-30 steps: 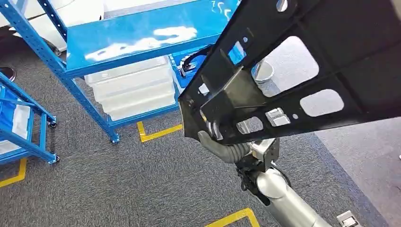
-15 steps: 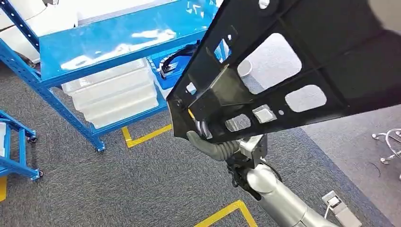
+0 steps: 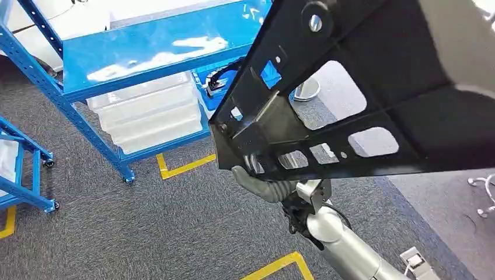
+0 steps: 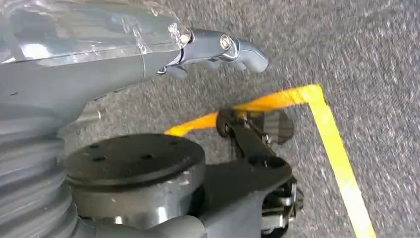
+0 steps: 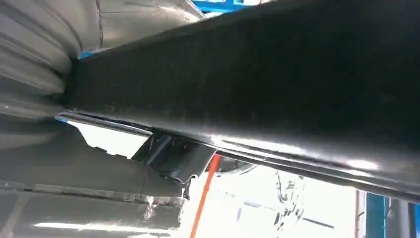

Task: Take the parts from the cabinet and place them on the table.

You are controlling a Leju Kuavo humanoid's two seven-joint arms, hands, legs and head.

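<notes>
Beside cabinet: your right hand (image 3: 257, 178) grips flat black perforated metal part (image 3: 350, 99).
Left fingers (image 4: 233, 47): open, empty.
Progress: carrying (table unseen).

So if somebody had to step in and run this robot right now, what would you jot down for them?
Right hand: grips the lower end of a large black metal frame part, carried tilted in the air in front of the head camera.
Left hand: hangs over grey carpet and yellow floor tape, holding nothing; its fingers look open.
Blue cabinet: on the left in the head view, with clear bins on its lower shelf.
Done: one part is off the cabinet and in hand.
Left: carry it to the table, set it down, fetch any remaining parts.
</notes>
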